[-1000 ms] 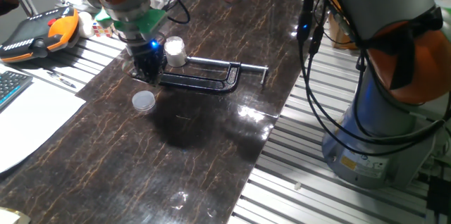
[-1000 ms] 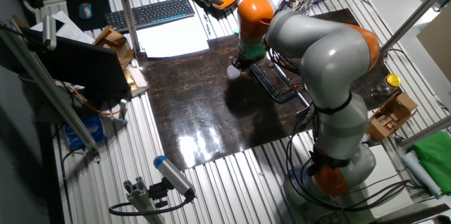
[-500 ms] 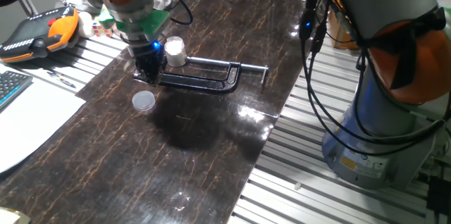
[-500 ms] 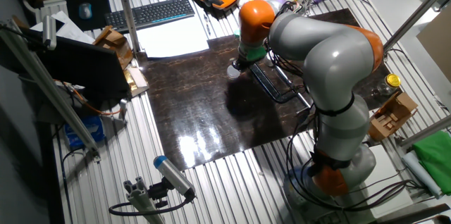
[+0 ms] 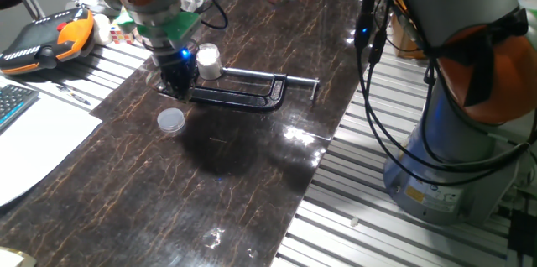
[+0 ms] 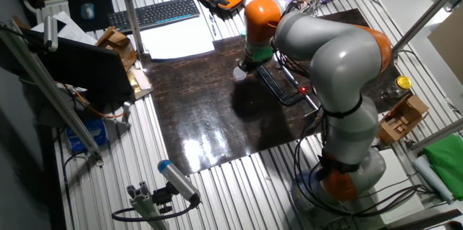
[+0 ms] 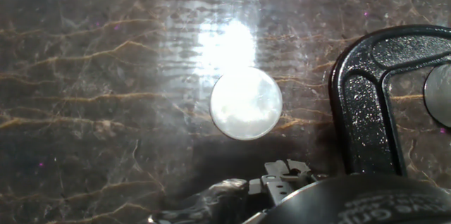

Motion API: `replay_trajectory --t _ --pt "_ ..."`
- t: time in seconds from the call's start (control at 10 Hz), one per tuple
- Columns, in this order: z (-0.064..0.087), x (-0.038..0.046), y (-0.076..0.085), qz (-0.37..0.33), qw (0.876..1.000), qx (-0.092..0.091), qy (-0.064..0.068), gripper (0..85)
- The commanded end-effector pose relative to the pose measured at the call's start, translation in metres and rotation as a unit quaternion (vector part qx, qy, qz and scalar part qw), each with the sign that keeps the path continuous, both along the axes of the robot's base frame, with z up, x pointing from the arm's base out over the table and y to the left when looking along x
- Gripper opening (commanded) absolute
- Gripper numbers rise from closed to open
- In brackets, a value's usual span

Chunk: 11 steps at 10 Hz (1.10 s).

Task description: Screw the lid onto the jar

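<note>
Nothing much has shifted since a moment ago: the arm holds the same low pose in the upper left of the frame. From largest to smallest, the dark marbled desk (image 5: 252, 175) fills the middle, and the black C-clamp (image 5: 243, 95) lies flat across its upper part. The tool (image 5: 178, 86) hovers above the desk near the clamp's left end; whether its fingers are apart or together I cannot tell. The jar (image 5: 208, 61) stands upright just right of the tool, behind the clamp. The lid (image 5: 171, 119) lies flat, just below and left of the tool, apart from the clamp (image 7: 373, 104), probably untouched.
</note>
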<state>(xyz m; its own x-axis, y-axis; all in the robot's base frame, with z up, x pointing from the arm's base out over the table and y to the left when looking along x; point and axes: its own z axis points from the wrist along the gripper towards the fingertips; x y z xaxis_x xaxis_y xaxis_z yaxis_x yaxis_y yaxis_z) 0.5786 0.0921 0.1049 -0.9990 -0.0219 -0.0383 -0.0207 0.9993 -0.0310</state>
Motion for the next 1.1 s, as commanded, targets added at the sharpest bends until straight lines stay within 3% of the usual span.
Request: replay_trajectory --t 0.0,0.2,0.5,0.6,0.8,1.0 --pt "-0.002 0.0018 0.001 -0.002 1.000 0.001 -0.003 0.7" --pt "-0.010 0.0073 0.003 0.009 1.000 -0.017 -0.006 1.7" --pt "-0.014 0.0107 0.005 0.000 1.000 -0.003 -0.016 33.3" --pt "-0.013 0.0118 0.007 -0.004 1.000 0.001 -0.017 38.7" --pt "-0.012 0.0146 0.012 -0.006 1.000 -0.017 -0.017 47.7" --pt "-0.022 0.0185 0.018 -0.013 1.000 -0.011 -0.024 52.0"
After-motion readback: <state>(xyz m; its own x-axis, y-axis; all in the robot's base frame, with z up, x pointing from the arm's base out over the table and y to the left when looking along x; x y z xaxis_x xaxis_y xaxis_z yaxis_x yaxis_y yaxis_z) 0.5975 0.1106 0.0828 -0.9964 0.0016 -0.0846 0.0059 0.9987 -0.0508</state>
